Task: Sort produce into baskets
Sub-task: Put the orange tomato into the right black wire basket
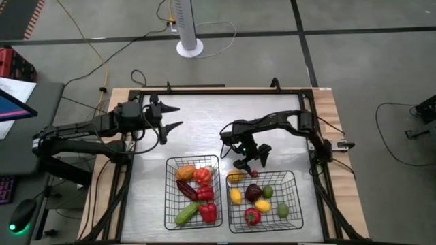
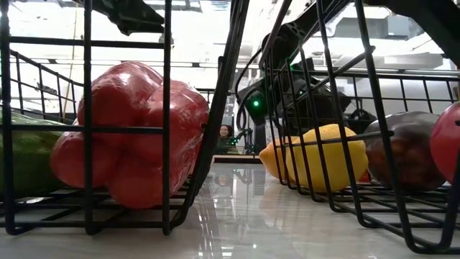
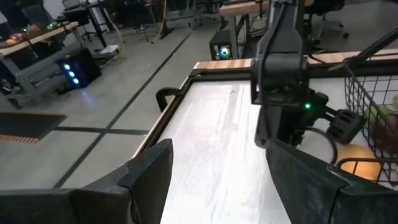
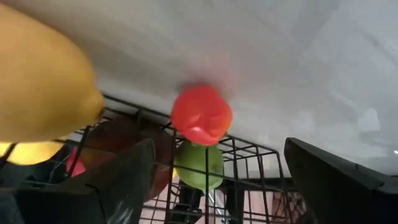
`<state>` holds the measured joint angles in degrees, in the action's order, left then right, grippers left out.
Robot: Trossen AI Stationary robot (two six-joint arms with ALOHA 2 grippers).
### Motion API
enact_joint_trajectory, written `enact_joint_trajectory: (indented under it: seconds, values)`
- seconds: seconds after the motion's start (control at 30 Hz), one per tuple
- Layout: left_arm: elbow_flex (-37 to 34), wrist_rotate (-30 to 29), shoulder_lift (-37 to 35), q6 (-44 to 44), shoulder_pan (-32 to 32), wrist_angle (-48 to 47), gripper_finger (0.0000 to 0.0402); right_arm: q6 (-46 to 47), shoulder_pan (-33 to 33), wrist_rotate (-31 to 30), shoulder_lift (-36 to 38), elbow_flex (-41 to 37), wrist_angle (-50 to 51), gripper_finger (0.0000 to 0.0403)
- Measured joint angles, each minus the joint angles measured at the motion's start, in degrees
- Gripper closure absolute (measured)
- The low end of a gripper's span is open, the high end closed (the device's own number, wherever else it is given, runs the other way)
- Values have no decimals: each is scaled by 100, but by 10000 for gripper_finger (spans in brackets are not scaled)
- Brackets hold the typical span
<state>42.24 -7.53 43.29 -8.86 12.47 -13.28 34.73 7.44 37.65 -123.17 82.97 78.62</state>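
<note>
1. Right gripper point(image 1: 253, 162) spread wide, empty, above the far rim of the right black wire-mesh basket point(image 1: 294, 178).
2. Small red tomato point(image 4: 201, 115) between its fingers, untouched, at that basket's far rim.
3. Left gripper point(image 1: 174, 117) half-spread, empty, over bare table point(image 1: 204, 122).
4. Left black wire-mesh basket point(image 1: 169, 194) beside, holding red peppers point(image 1: 208, 212).

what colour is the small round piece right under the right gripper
Red; the small round piece shows best in the right wrist view.
</note>
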Motion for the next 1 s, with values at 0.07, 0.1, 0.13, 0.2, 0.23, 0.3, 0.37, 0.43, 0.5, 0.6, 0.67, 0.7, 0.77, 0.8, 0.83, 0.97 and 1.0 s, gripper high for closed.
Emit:
enact_joint_trajectory:
  seconds: [0.07,0.1,0.13,0.2,0.23,0.3,0.37,0.43,0.5,0.6,0.67,0.7,0.77,0.8,0.83,0.97,1.0]
  values:
    - [0,-2,-2,-4,0,-30,155,14,-50,-2,-3,-1,-61,19]
    - [0,-4,-2,-6,0,-29,155,50,-78,-4,3,1,-137,19]
    - [0,-4,-13,-7,0,-30,155,98,-87,-7,8,1,-210,19]
    - [0,-4,-25,-9,0,-20,155,175,-104,-122,6,1,-243,20]
    - [0,-4,-26,-9,0,-18,155,206,-109,-227,6,1,-229,21]
    - [0,-4,-24,-9,0,-32,155,233,-109,-364,6,1,-271,25]
    - [0,-4,-26,-16,0,-33,155,285,-145,-504,6,-1,-357,31]
    - [0,-4,-24,-51,0,-50,155,362,-197,-547,6,1,-476,37]
    - [0,-4,-24,-57,0,-81,155,423,-266,-582,6,1,-496,44]
    - [0,-20,-24,-57,0,-120,155,429,-376,-595,6,-1,-499,55]
    - [0,-52,-24,-59,0,-123,155,440,-433,-623,6,-1,-496,61]
    - [0,-57,-24,-59,0,-124,155,457,-463,-654,6,-1,-495,65]
    - [0,-70,-24,-59,0,-124,155,491,-505,-737,6,-1,-495,71]
    - [0,-69,-24,-59,0,-123,155,492,-531,-758,6,-1,-493,73]
    - [0,-69,-24,-59,0,-123,155,491,-549,-792,6,-1,-497,76]
    - [0,-68,-24,-59,0,-123,155,528,-606,-925,6,-1,-573,88]
    - [0,-68,-24,-59,0,-123,155,535,-612,-929,6,-1,-579,91]
